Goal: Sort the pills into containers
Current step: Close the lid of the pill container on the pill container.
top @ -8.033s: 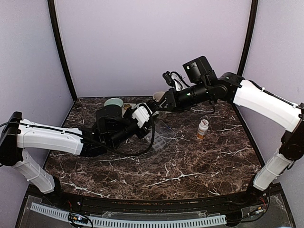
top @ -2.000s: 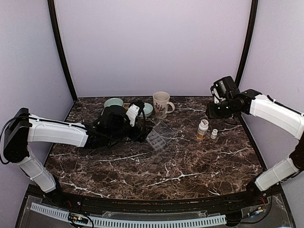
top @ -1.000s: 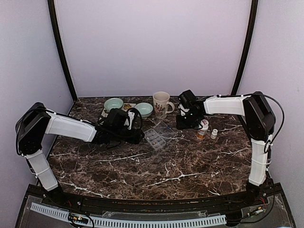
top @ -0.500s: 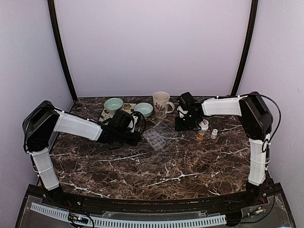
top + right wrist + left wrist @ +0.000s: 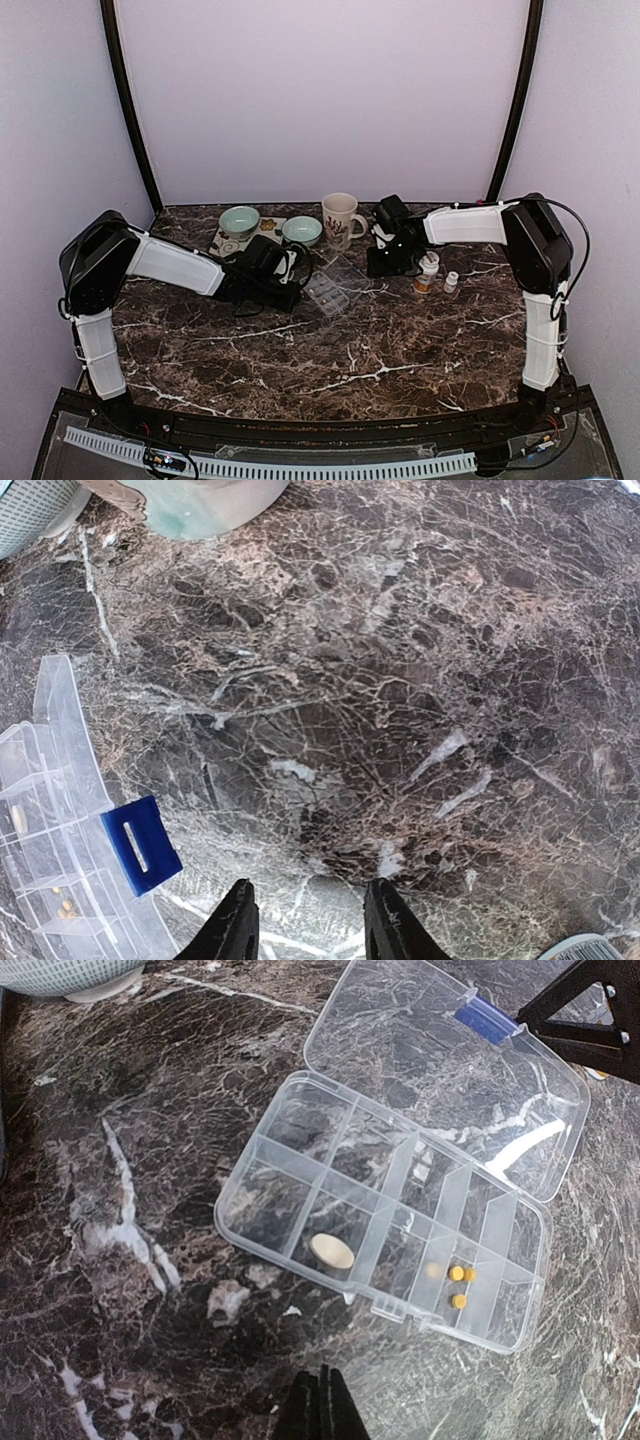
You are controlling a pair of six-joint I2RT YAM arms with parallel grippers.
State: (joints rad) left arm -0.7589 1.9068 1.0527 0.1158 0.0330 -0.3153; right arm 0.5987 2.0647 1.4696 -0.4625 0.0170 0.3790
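The organiser box [image 5: 385,1210] is lying open on the bench [image 5: 120,1160], between both arms. The left end effector [image 5: 320,1390] is hovering closed, nothing visible in it. The right end effector [image 5: 310,900] is standing half open, empty, beside the lid [image 5: 440,1070]. I think each pill should be released straight above its compartment, without pushing the box.

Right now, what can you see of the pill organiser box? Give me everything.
The organiser box is clear plastic and rectangular, split into two rows of small compartments. Its hinged clear lid is open, tilted up off the marble table, with a blue latch tab at its free edge. One compartment holds a pale oval pill. Another, toward the other end, holds a few small yellow pills. The rest look empty. Nothing else visibly touches it.
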